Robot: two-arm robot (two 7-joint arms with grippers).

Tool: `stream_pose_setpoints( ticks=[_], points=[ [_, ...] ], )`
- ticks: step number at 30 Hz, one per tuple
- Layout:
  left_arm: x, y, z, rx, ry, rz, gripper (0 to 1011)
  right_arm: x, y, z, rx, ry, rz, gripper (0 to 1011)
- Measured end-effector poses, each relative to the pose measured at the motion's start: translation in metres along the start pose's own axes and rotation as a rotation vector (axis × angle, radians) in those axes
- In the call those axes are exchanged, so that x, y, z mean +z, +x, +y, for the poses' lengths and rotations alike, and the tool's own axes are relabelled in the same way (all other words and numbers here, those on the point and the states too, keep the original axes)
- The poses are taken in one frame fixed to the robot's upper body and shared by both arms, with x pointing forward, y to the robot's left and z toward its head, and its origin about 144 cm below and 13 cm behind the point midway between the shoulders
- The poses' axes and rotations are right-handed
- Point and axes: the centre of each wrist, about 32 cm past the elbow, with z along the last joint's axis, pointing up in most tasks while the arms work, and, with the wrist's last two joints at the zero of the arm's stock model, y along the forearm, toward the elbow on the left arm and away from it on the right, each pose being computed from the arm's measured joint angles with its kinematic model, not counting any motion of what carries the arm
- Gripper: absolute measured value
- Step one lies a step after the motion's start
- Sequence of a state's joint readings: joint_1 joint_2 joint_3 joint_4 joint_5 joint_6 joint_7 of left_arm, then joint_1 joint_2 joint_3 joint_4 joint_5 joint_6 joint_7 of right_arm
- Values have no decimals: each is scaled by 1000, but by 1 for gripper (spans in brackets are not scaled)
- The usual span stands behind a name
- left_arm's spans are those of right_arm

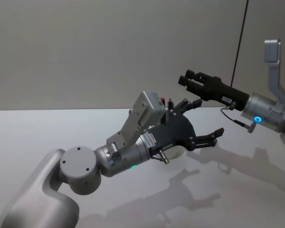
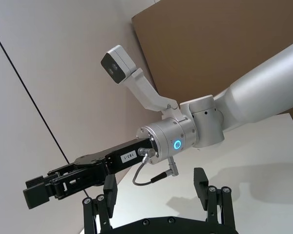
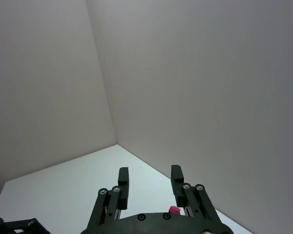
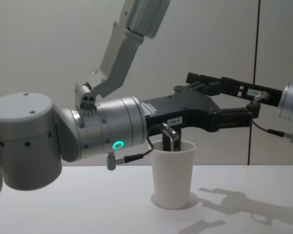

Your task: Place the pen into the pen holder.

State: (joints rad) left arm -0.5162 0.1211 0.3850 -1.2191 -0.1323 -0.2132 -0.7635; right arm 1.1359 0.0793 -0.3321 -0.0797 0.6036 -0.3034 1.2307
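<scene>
Noted: left end effector [image 4: 234, 114] spread, empty, above upright paper cup [image 4: 172, 173] mid-desk; right end effector [image 1: 190, 80] spread, empty, farther off; pen unsighted.

A plain grey wall [image 1: 85, 47] rises behind the white surface [image 1: 38, 133]. A thin dark seam [image 1: 240, 42] runs down the wall. A brown board [image 2: 210, 44] leans nearby.

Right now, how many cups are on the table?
1. A white cup stands upright on the table, just below the left gripper. Others could be hidden behind the left arm.
</scene>
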Motion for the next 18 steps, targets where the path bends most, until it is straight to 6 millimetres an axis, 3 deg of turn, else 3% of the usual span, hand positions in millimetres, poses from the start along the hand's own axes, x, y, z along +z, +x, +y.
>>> stream_pose_setpoints(
  ticks=[9,18],
  points=[
    [0,0,0,0,0,0,1000,1,1,-2,-8,-7,-11,794],
    [0,0,0,0,0,0,1000,3,3,-6,-16,0,-27,1002]
  ],
)
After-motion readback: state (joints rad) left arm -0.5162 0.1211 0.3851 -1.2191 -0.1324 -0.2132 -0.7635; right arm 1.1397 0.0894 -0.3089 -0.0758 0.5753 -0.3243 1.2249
